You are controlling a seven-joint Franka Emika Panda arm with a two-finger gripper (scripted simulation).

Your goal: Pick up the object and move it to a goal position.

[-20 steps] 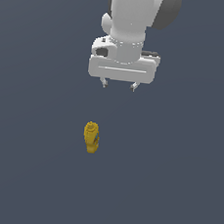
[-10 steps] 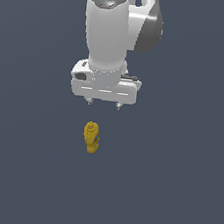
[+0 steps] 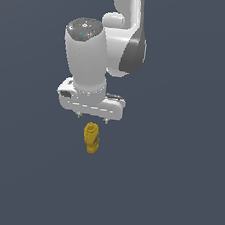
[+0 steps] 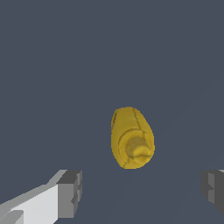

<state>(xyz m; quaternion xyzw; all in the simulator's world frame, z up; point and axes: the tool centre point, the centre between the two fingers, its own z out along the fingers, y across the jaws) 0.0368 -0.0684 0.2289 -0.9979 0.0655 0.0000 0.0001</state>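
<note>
The object, a small mustard-yellow bottle (image 3: 92, 137), stands upright on the dark grey floor in the middle of the exterior view. In the wrist view the bottle (image 4: 131, 138) shows with its narrow cap end turned toward the camera. My gripper (image 3: 91, 117) hangs just above and behind the bottle, apart from it. Its jaws stand wide open and empty. In the wrist view the gripper (image 4: 142, 190) has one grey fingertip (image 4: 70, 192) and the other fingertip (image 4: 213, 189) set wider apart than the bottle.
The plain dark grey floor (image 3: 174, 191) fills both views. The white arm (image 3: 107, 49) rises above the gripper toward the top of the exterior view.
The arm has come down and moved toward the exterior view's left. The gripper now sits close above the bottle. The bottle has not moved.
</note>
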